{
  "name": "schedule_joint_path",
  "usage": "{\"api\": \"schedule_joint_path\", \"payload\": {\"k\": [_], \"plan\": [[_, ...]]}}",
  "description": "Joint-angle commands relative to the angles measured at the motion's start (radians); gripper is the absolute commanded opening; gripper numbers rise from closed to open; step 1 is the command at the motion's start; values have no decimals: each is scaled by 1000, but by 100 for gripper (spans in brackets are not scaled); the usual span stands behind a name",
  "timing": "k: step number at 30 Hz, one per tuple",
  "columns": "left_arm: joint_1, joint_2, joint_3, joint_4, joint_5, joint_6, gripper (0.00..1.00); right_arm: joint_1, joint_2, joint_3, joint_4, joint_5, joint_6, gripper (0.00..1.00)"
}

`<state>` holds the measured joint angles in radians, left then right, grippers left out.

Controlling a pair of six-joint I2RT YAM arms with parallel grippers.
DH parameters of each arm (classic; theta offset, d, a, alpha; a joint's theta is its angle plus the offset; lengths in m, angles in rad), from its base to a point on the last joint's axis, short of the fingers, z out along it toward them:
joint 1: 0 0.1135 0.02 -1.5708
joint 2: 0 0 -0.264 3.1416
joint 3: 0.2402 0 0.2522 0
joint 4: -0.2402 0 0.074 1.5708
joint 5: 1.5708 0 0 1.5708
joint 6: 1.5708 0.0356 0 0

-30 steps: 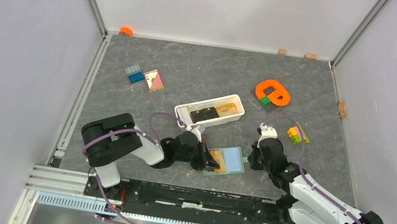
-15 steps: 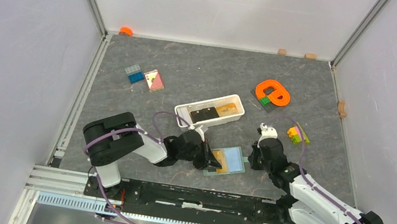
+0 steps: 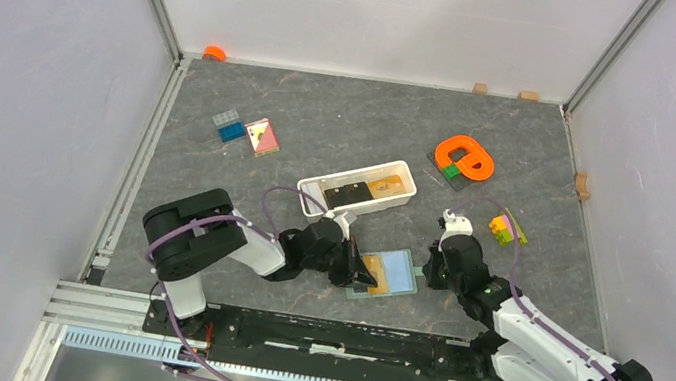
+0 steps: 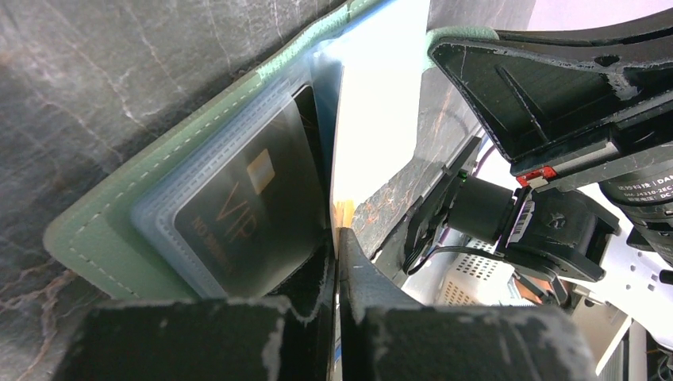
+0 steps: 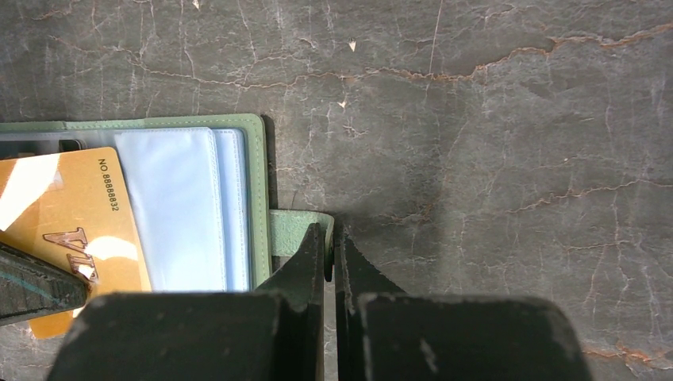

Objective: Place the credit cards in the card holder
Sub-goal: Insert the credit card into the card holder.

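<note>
Gold plastic credit card (image 5: 75,206) pinched in left hand (image 3: 362,277), half over sage-green fabric card holder (image 5: 255,182); right hand (image 5: 331,242) clamps 3 o'clock tab (image 5: 290,232); next: slide into sleeve

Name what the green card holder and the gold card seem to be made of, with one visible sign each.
The card holder: likely faux leather, matte, stitched edge. The gold card: probably plastic, glossy, with glare on its face.

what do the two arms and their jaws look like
Both the left arm and right arm have white link shells, bulky black joints and purple cables looping alongside. Their jaws are matte black, tapering to points, with scuffed, chipped pale edges in the wrist views.
</note>
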<state>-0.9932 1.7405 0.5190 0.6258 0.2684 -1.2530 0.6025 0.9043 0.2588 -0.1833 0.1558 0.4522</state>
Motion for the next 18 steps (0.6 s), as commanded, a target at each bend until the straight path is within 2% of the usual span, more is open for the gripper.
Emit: {"api": "schedule_joint_path", "payload": {"k": [1,10,18], "plan": [[24,45,-17,-94,2,37,2,3,3,14,-71,34,2,0],[28,36,-76,-48,-32,-40,2,5,9,19,-75,36,3,0],[27,61,-71,-16,-6,-58,2,6,17,22,-74,36,2,0]]}}
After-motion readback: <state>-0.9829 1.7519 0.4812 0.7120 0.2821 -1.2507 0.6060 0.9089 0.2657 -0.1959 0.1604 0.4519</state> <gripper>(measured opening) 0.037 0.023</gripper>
